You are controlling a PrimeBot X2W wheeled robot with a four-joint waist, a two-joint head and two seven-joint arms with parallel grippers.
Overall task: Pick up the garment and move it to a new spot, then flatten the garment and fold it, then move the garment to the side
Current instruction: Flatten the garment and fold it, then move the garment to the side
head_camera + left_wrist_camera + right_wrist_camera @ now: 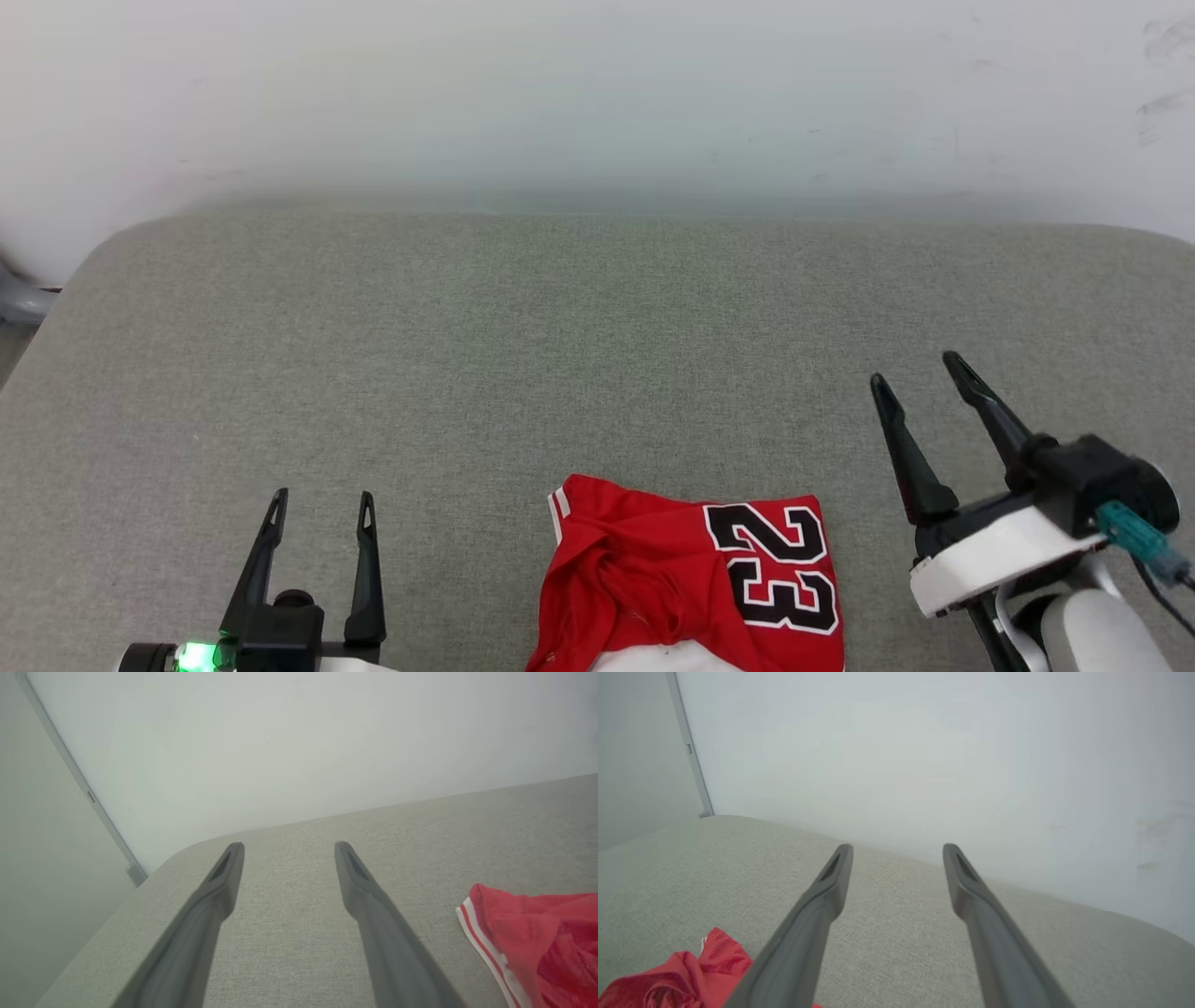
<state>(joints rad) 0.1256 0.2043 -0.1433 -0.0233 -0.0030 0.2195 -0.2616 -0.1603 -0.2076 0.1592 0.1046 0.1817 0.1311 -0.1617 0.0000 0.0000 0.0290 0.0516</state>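
a pale, smooth off-white wall [597,93] is standing at the back, faintly scuffed at its upper right, and a broad grey pad of coarse woven cloth with rounded corners [467,355] is spreading out below it. the red short-sleeved jersey of thin, slightly shiny fabric [653,579] is lying crumpled at the pad's near edge, between the two arms and touching neither. its black, white-outlined number is reading "23", turned on its side, and a red-and-white striped trim is running along its upper left hem. the right gripper [915,366], on a white-and-black wrist, is hovering to the jersey's right, its two long, dark, tapering fingers spread wide and gripping nothing. the left gripper [322,497] is sitting at the lower left, fingers likewise parted and empty. a teal plug [1134,539] is sticking out of the right wrist, and a small green light [193,656] is glowing at the left gripper's base.
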